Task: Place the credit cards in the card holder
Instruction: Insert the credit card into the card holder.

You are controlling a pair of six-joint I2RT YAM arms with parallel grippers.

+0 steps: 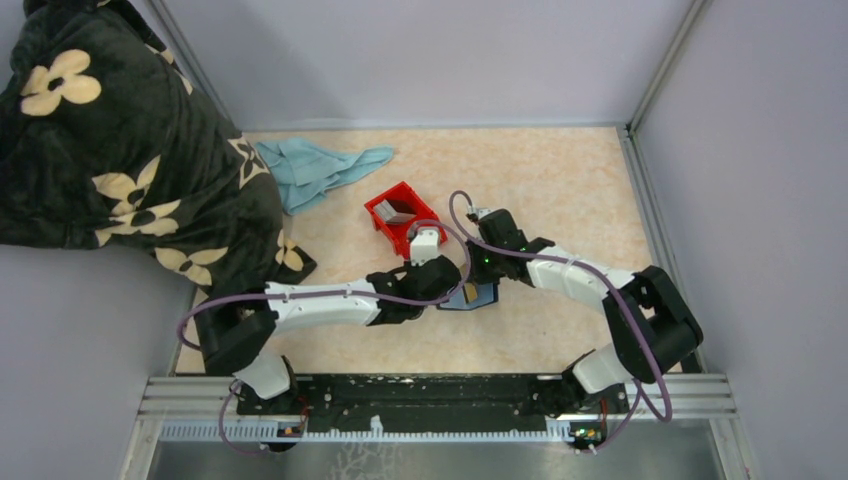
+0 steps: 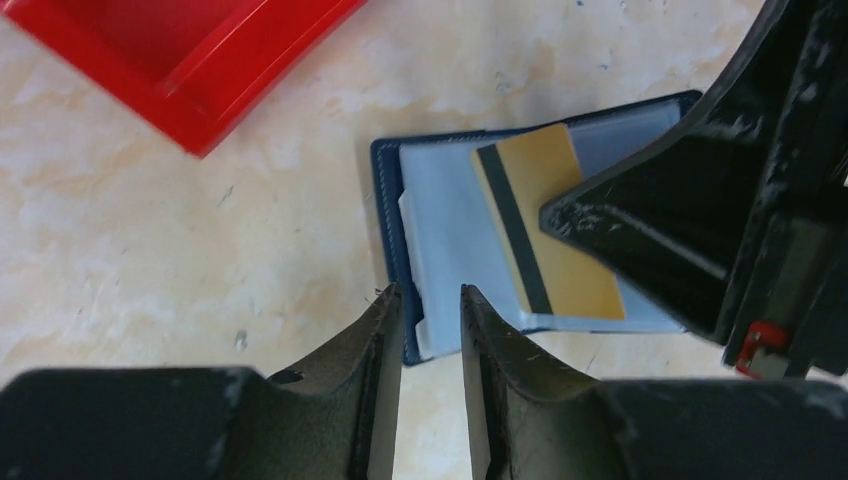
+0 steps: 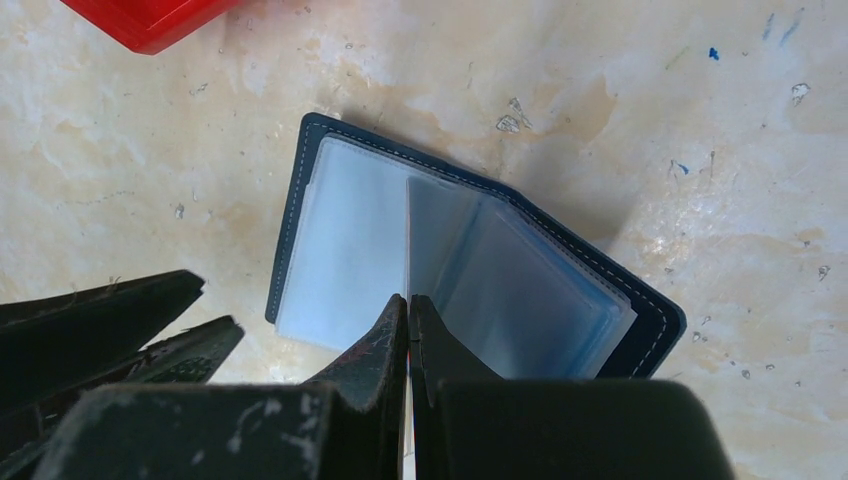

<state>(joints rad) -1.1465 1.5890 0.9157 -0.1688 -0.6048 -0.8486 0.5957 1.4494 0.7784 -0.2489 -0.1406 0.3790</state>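
Right, only the overhead camera gives me the wider table (image 1: 560, 180). A dark flowered blanket (image 1: 110, 150) is heaped far out to the left of both sets of jaws, with a blue cloth (image 1: 320, 168) beside it. The red bin (image 1: 377, 215) sits just beyond the left jaws and holds greyish and tan cards (image 1: 398, 211).

The left wrist camera shows what the other two don't. The left gripper (image 2: 430, 300) has its jaws slightly parted, gripping nothing I can see, right at the near corner of the open card holder (image 2: 440, 230). A gold card (image 2: 560, 250) with a black stripe is held on edge over the holder's pale blue sleeves, ahead and to the right of those jaws. The tips of the right gripper (image 2: 552, 215) pinch that card.

From the right wrist camera I see its jaws pressed together over the holder's clear sleeves, and the gold card shows edge-on as a thin line between the jaws. I can't read any lettering on the card.
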